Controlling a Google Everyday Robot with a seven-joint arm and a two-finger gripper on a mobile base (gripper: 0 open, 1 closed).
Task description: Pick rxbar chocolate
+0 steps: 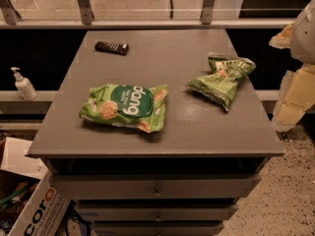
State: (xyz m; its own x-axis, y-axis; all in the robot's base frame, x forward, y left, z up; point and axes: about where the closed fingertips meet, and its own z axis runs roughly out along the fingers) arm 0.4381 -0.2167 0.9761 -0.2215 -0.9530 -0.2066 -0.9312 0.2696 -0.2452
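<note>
**Rxbar chocolate at far-left of cabinet top, gripper off to the right**

Obs. 1: The rxbar chocolate [111,47] lies flat on the grey cabinet top [162,132], near its far-left corner. Black wrapper with pale lettering. Its long axis runs nearly left-right across the view, about parallel to the far edge. The right end sits slightly nearer the camera than the left. Nothing touches it.

Obs. 2: The large green dang bag [124,107] lies flat, left of centre and toward the front, with its print upside down to the camera. It is well apart from the bar.

Obs. 3: The smaller green chip bag [222,78] lies crumpled on the right side, close to the right edge.

Obs. 4: The gripper [293,100] shows as pale cream parts at the right margin of the view, beyond the cabinet's right edge. It is well apart from the bar and touches nothing on the top. Cannot tell whether it is spread or closed.

Obs. 5: A pump bottle [22,84] stands on the ledge to the left. A cardboard box [37,208] sits at lower left. Drawers [156,187] are below the top.
</note>
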